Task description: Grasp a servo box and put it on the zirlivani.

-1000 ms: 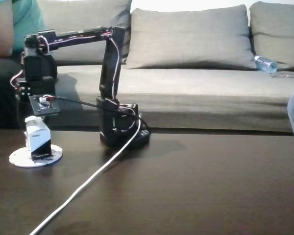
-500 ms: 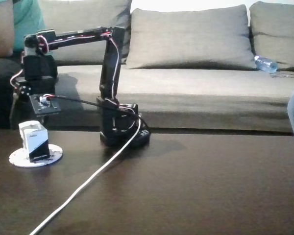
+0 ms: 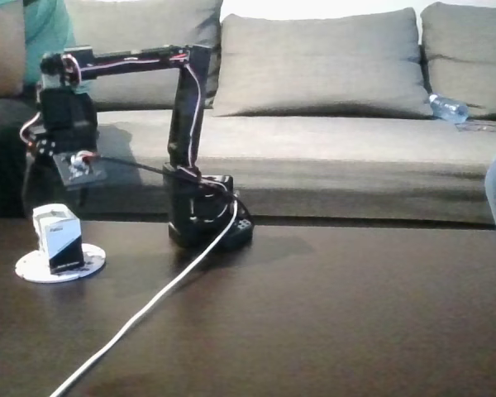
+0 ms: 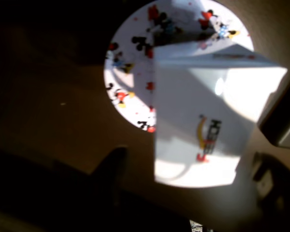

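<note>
The servo box (image 3: 57, 237), white above and black below, stands upright on the zirlivani (image 3: 35, 266), a flat white disc at the left of the dark table. My gripper (image 3: 54, 194) hangs just above the box, open and not touching it. In the wrist view the white top of the servo box (image 4: 203, 116) with its small logo lies between my spread fingers (image 4: 113, 162), and the gripper (image 4: 188, 157) holds nothing. The zirlivani (image 4: 130, 72) shows printed cartoon figures and pokes out from under the box on its far side.
The arm's base (image 3: 200, 217) stands at the table's back edge, and a white cable (image 3: 149, 302) runs from it toward the front. Behind is a grey sofa (image 3: 331, 74) with a water bottle (image 3: 448, 108). A person in a teal shirt (image 3: 45, 29) sits at far left.
The gripper has let go of the servo box and risen a little. The box has settled onto the disc, slightly left of and lower than where it was held.
</note>
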